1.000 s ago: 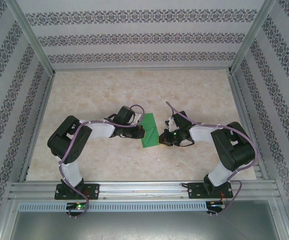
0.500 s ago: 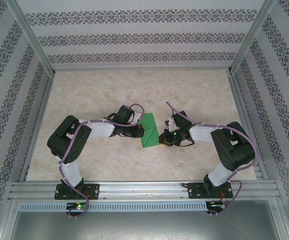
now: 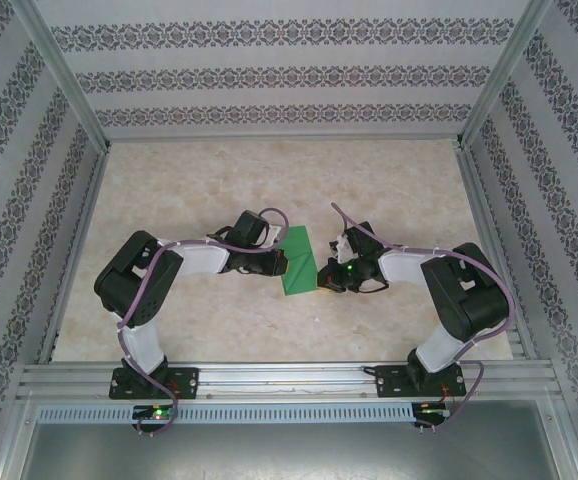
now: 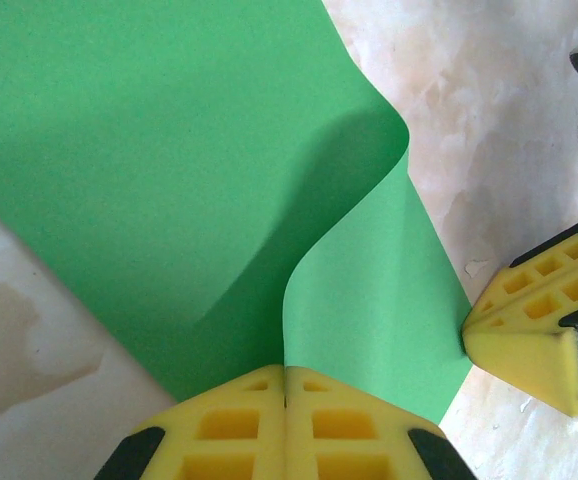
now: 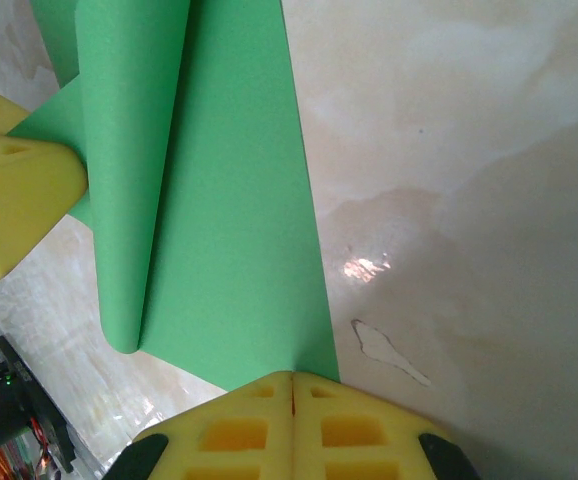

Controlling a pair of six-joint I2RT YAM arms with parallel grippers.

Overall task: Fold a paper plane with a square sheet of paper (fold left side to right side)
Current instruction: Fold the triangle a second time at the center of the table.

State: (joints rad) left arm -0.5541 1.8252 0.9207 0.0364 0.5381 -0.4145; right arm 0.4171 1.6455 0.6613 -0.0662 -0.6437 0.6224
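Change check, overhead view against the last second: nothing has moved that I can make out; both arms and the paper sit as they did. I read this as a hold mid-fold. The left-to-right fold is laid over but not yet pressed flat.

Left of centre: left gripper (image 3: 281, 262) closed, its yellow foam pads (image 4: 229, 425) meeting on an edge of the paper and pinching it.

Centre: square sheet of paper (image 3: 299, 262), bright green, on the bench (image 3: 269, 180) between the two grippers. From above it reads as a narrow tilted strip. In the left wrist view the upper layer bows up in a soft rounded curl with shadow beneath it, no sharp crease. Surface matt, smooth and thin; edges clean and straight.

Right of centre: right gripper (image 3: 325, 275) also closed, clamped on the sheet's edge at the lower middle of its wrist view. The rolled lip of the fold shows at lower left there.

Bench: glossy beige marble pattern, with one small white fleck (image 5: 389, 352) just beside the paper.

Judgement: the crease needs flattening next; the springy loop could pop back if either pinch lets go
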